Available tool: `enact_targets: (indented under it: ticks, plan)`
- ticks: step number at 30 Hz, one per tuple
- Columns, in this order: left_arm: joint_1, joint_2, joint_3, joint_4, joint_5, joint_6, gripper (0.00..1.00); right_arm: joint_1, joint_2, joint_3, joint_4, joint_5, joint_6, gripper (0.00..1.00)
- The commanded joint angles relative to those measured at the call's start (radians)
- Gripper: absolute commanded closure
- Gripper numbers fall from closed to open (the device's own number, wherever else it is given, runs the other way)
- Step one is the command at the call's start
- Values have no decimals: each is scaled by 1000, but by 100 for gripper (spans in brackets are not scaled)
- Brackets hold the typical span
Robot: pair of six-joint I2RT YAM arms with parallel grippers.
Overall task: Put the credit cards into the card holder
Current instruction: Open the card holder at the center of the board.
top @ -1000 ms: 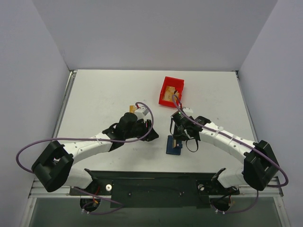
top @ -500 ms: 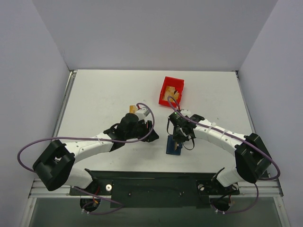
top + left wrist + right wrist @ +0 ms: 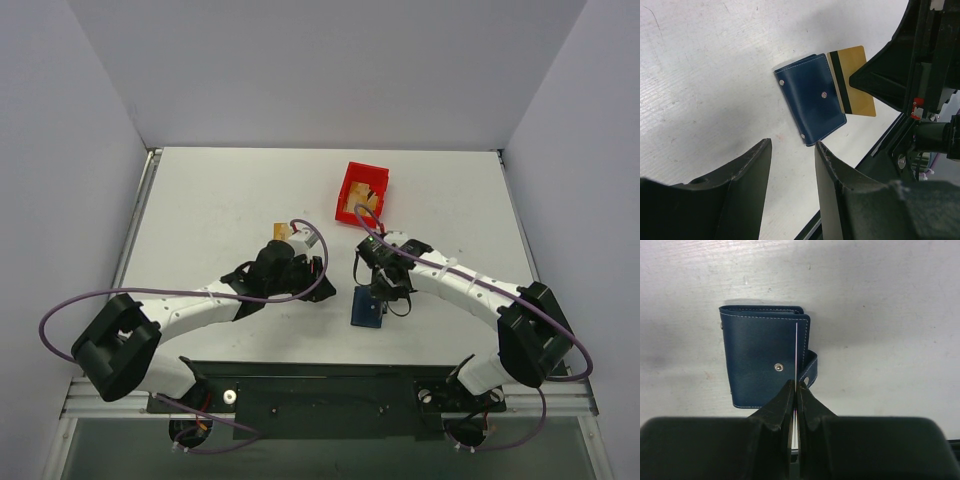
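The card holder (image 3: 760,360) is a navy wallet with a snap button, lying folded shut on the table; it also shows in the top view (image 3: 367,311) and the left wrist view (image 3: 810,97). My right gripper (image 3: 795,385) is shut on a tan-gold credit card with a dark stripe (image 3: 855,80), held on edge over the wallet's right side. In the right wrist view the card shows as a thin white line (image 3: 796,350). My left gripper (image 3: 792,145) is open and empty, just left of the wallet. A second tan card (image 3: 352,207) lies in the red bin.
The red plastic bin (image 3: 364,178) stands behind the wallet, toward the back of the table. The table's near edge and the dark base rail (image 3: 330,385) lie just in front of the wallet. The two arms are close together around the wallet.
My right gripper's fingers have moved a little right and lower with the card, so the card now stands over the wallet's face. My left arm has shifted slightly.
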Motion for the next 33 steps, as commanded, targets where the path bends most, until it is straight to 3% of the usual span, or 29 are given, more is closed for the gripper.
enact_targets:
  ticks: [1, 14, 33]
  plan:
    - [-7, 8, 31, 13, -6, 18, 50, 1, -16, 41, -96, 70, -5, 100]
    - [-30, 71, 74, 9, 4, 21, 51, -40, -67, -20, -88, 38, -16, 100]
    - [-50, 129, 99, -5, -13, 32, 51, -142, -176, -267, 215, -218, -39, 100]
